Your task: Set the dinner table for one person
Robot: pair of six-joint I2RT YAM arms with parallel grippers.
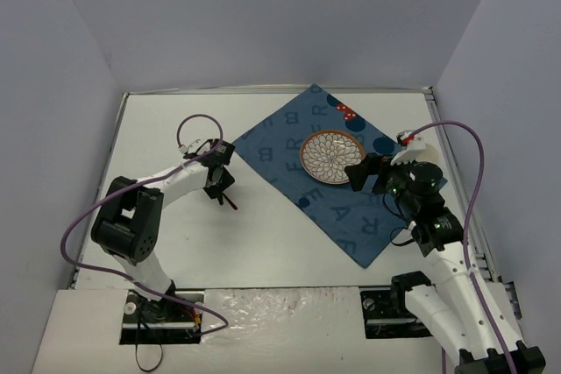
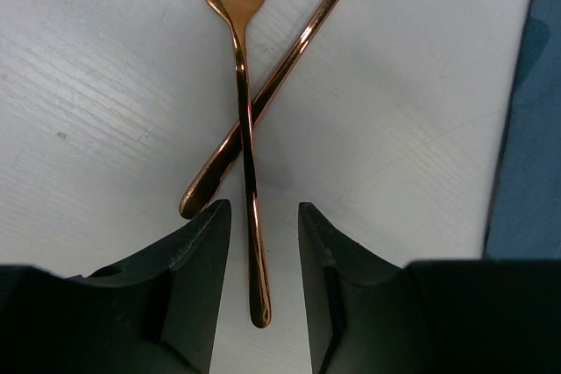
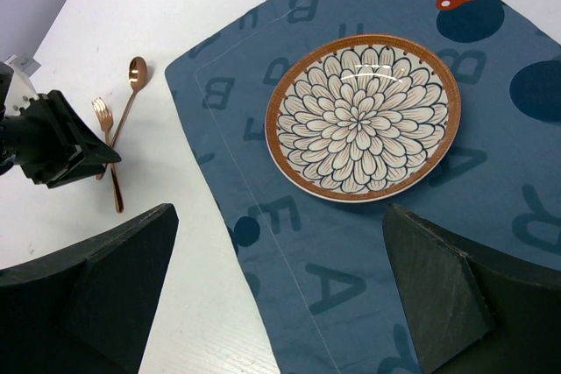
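Your left jaws stand part-way apart and straddle the rose-gold fork [image 2: 246, 129]. Its thin handle runs straight up the gap between them, with a sliver of white bench [image 2: 105, 85] showing on either side, so neither jaw grips it. The handle's end lies back inside the gap, and the tines point away ahead of the jaws. A matching spoon [image 2: 294, 63] crosses the fork's handle at a slant just ahead of the jaw tips. Its handle end sits right off the tip of the jaw on the left of the wrist view, and the rest runs off ahead and to the right. You cannot tell whether the jaw tips touch the bench. Off to the right of these jaws lies the edge of the blue mat [image 2: 536, 129].

Your right jaws are spread wide and hold nothing. They hang above the near part of the letter-printed mat. The plate [image 3: 362, 117], with its petal pattern and orange rim, sits on the mat ahead, off towards the right-hand jaw. Beyond the left-hand jaw, well off the mat, the fork and spoon lie on bare bench.

The bench lies under both pairs of jaws and carries the mat, which sits askew on it.
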